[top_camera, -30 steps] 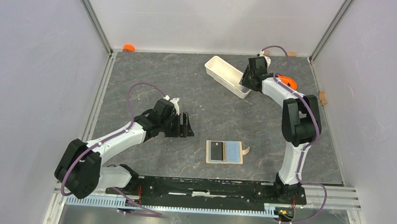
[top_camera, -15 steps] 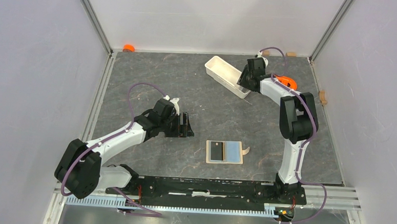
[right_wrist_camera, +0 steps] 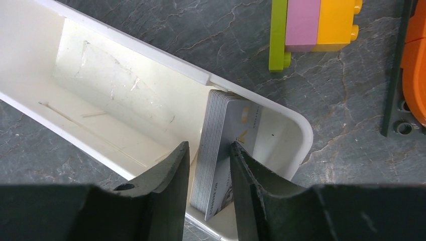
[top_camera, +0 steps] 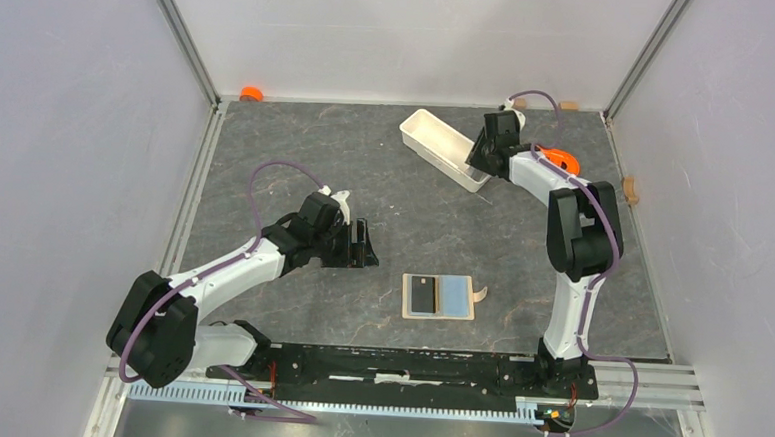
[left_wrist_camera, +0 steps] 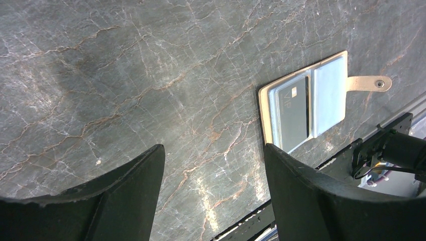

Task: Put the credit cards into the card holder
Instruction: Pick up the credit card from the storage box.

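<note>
Right gripper (right_wrist_camera: pixel 208 148) straddles credit cards (right_wrist_camera: pixel 223 130) at the white tray's (right_wrist_camera: pixel 125 85) end, grip unclear; only its wrist view shows toy bricks (right_wrist_camera: pixel 321 22) beside the tray. Left gripper (left_wrist_camera: pixel 213 150) gapes empty, well apart from the tray, as is the card holder (left_wrist_camera: pixel 329 95).

light: falling bright and even from overhead | shadows: lying soft | glare: streaking the table (left_wrist_camera: pixel 210 208) | focus: reading sharp

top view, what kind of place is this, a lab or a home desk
Most likely a robot lab test cell: a left arm and right arm mounted at the near edge of a stone-look table, plain walls boxing it in, with a wallet and tray as props.
</note>
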You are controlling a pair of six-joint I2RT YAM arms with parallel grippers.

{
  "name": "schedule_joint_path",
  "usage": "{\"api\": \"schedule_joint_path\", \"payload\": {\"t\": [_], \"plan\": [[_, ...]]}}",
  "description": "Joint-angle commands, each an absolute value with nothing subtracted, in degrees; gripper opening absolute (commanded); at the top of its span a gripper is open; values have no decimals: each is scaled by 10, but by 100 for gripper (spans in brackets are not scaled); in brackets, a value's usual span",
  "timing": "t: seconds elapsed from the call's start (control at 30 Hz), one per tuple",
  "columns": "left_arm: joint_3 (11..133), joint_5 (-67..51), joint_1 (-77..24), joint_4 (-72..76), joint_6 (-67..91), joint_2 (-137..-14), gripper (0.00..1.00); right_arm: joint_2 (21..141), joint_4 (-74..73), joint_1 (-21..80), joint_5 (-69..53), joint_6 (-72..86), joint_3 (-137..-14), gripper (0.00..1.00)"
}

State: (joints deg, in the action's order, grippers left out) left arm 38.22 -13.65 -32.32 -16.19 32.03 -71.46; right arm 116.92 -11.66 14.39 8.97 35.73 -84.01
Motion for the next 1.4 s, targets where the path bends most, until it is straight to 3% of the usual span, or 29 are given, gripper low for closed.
{"api": "schedule_joint_path", "payload": {"t": [0.0, 0.67, 0.93, 1.37], "plan": [[382, -143, -320, -157, 304, -705, 79, 1135, -104, 141, 89, 359, -850, 39], [377, -141, -319, -160, 304, -695, 79, 1114, -119, 136, 99, 356, -833, 5], [373, -136, -319, -162, 305, -686, 80, 1128, -137, 133, 105, 344, -828, 0], [374, -136, -319, -162, 304, -687, 79, 1160, -188, 133, 163, 312, -866, 1]]}}
